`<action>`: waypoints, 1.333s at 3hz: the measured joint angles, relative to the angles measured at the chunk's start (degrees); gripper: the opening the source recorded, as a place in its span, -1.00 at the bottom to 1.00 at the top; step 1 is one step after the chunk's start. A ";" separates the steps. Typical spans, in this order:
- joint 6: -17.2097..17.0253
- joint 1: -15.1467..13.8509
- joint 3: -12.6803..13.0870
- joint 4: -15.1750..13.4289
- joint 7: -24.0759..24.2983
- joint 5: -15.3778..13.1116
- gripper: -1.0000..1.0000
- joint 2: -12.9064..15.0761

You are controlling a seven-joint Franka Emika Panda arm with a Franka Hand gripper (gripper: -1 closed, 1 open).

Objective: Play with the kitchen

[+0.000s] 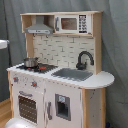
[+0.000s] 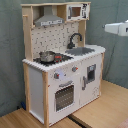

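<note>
Only a small bit of the robot arm [image 2: 118, 28] shows. In the second exterior view it is a white blocky piece at the upper right edge of the frame, lying flat and high up. In the first exterior view, a white bit [image 1: 3, 44] pokes in at the left edge.

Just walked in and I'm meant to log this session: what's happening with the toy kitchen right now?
Nothing is touching the kitchen at the moment. A small pot sits on the stove, the sink looks empty, and the oven door is closed. In the second exterior view, a white part of the robot arm shows at the second exterior view's right edge, clear of the kitchen.
</note>
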 joint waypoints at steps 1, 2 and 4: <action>4.08 -2.82 -2.34 -0.08 -2.38 0.00 1.00 2.03; 8.55 -6.46 -3.42 -0.23 -3.64 0.00 1.00 4.79; 16.85 -13.60 -3.84 -0.30 -5.76 0.00 1.00 10.66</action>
